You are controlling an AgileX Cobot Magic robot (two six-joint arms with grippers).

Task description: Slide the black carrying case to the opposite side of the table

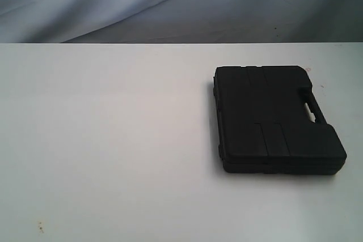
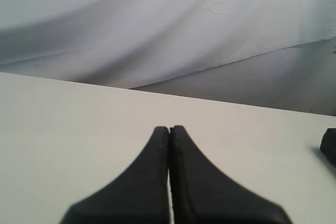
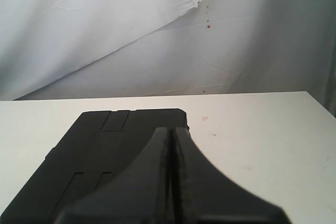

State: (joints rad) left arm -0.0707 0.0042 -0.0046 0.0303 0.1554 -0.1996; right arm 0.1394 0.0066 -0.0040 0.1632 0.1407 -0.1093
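Note:
The flat black case (image 1: 275, 117) lies closed on the right half of the white table (image 1: 113, 140), its handle slot (image 1: 312, 110) facing the right edge. No arm shows in the exterior view. In the right wrist view, my right gripper (image 3: 171, 130) is shut and empty, its tips held over the ribbed lid of the case (image 3: 105, 150). The left wrist view has my left gripper (image 2: 169, 128) shut with nothing in it, above the bare table (image 2: 63, 140); only a corner of the case (image 2: 329, 145) peeks in at the frame edge.
Wrinkled white cloth (image 1: 170, 4) hangs behind the table's far edge. Small red specks (image 1: 40, 228) mark the near left of the tabletop, and more specks (image 3: 205, 118) lie beside the case. The table's right edge (image 3: 320, 103) is well away from the case.

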